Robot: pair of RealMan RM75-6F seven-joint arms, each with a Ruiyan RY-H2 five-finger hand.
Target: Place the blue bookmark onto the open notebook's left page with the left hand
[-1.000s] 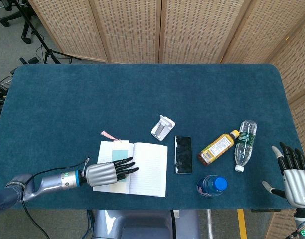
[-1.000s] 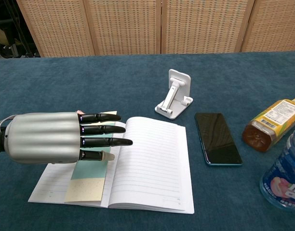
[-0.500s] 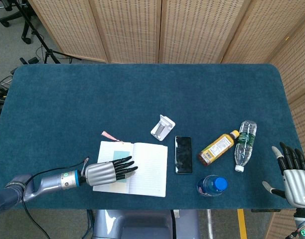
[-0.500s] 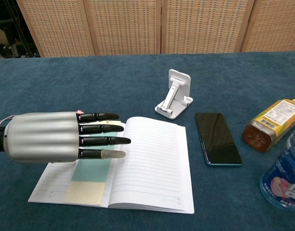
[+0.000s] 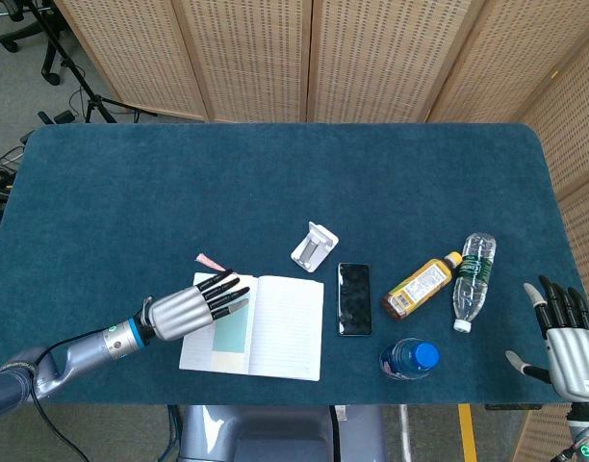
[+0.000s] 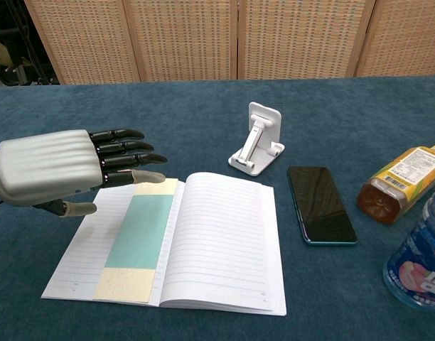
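Now the blue bookmark [image 6: 137, 241] lies flat on the left page of the open notebook [image 6: 217, 245] — nothing holding it.

Leftmost, the left hand [image 6: 57, 169] hovers over the notebook's upper-left corner, fingers stretched out and apart, empty. Right of the notebook come a white phone stand [image 6: 258, 140], a dark phone [image 6: 320, 204], an amber bottle [image 5: 420, 286] and a clear bottle [image 5: 473, 279] — then the right hand [image 5: 566, 337] at the table's [image 5: 275, 183] edge, fingers spread, empty.
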